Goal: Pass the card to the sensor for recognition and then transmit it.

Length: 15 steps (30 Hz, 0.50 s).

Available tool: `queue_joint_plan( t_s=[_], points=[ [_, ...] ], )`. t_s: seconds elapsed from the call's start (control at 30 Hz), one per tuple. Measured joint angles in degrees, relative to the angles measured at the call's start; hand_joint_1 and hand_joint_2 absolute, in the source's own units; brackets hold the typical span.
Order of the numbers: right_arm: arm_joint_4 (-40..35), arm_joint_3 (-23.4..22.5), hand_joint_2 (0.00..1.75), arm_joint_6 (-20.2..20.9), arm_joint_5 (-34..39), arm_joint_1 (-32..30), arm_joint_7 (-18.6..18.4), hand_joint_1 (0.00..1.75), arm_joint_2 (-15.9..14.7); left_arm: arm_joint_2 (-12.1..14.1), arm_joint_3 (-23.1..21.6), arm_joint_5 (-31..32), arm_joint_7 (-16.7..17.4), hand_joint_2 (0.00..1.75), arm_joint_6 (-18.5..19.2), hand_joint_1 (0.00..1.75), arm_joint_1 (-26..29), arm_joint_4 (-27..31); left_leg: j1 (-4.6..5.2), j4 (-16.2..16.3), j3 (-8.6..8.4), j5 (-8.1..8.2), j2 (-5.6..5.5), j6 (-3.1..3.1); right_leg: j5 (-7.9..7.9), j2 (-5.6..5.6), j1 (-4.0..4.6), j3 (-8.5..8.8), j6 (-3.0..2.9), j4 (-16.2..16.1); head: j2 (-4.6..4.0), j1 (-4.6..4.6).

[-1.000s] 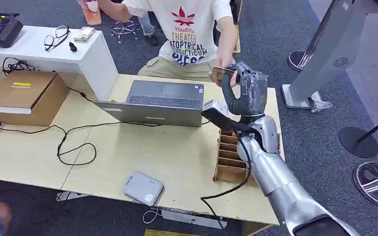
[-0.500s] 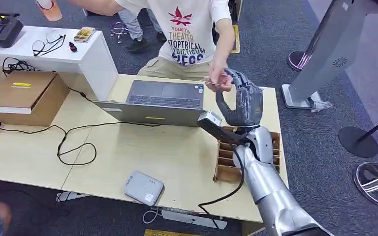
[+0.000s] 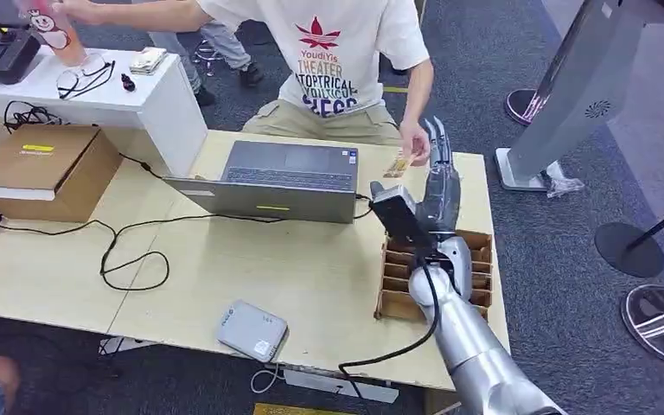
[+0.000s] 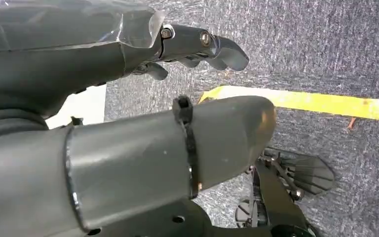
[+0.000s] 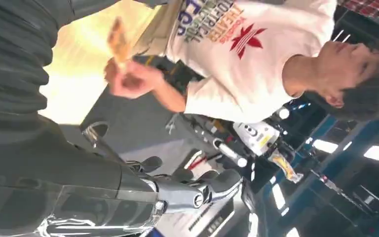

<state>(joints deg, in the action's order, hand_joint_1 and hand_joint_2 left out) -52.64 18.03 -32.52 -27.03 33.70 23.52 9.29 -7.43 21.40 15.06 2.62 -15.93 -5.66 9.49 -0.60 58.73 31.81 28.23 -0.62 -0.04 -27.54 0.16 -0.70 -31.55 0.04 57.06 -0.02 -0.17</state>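
Observation:
The tan card (image 3: pixel 397 165) is pinched in a person's hand (image 3: pixel 415 141) over the far edge of the table, just left of my right hand (image 3: pixel 439 186). My right hand is raised with its fingers (image 3: pixel 437 143) stretched out and holds nothing. In the right wrist view the card (image 5: pixel 118 42) sits in the person's hand (image 5: pixel 133 79), apart from my fingers (image 5: pixel 197 191). The grey sensor box (image 3: pixel 252 330) lies near the table's front edge. My left hand (image 4: pixel 79 54) hangs over the carpet, fingers apart from the thumb, holding nothing.
A wooden slotted card rack (image 3: pixel 396 281) stands under my right forearm. An open laptop (image 3: pixel 285 177) sits at the back of the table, with a black cable (image 3: pixel 130 259) to its left. A cardboard box (image 3: pixel 47 169) and a white counter (image 3: pixel 164 99) are at far left.
The person has taken the card out of my right hand and drawn it slightly away. My right hand's fingers have straightened and the arm has pulled back a little.

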Motion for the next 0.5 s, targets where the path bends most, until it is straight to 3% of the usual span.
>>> queue_joint_plan(
  t_s=[0.17,0.5],
  points=[
    [-9.2,1.1,1.75,0.7,3.6,-4.9,-1.2,0.00,-3.6,0.1,0.0,-0.9,-1.0,0.00,0.1,0.00,0.7,0.0,0.02,0.0,0.03,0.01,-0.04,0.01,0.00,-0.06,-0.01,-0.01,0.00,0.0,0.00,0.02],
    [-26.8,-0.1,1.75,-3.0,0.0,-17.9,-2.4,0.00,-12.1,0.5,0.2,-1.9,-1.6,0.00,0.9,0.00,1.5,0.0,0.01,0.0,0.06,0.04,-0.02,0.01,-0.01,-0.04,-0.01,-0.05,0.01,0.0,0.00,0.00]
  ],
)
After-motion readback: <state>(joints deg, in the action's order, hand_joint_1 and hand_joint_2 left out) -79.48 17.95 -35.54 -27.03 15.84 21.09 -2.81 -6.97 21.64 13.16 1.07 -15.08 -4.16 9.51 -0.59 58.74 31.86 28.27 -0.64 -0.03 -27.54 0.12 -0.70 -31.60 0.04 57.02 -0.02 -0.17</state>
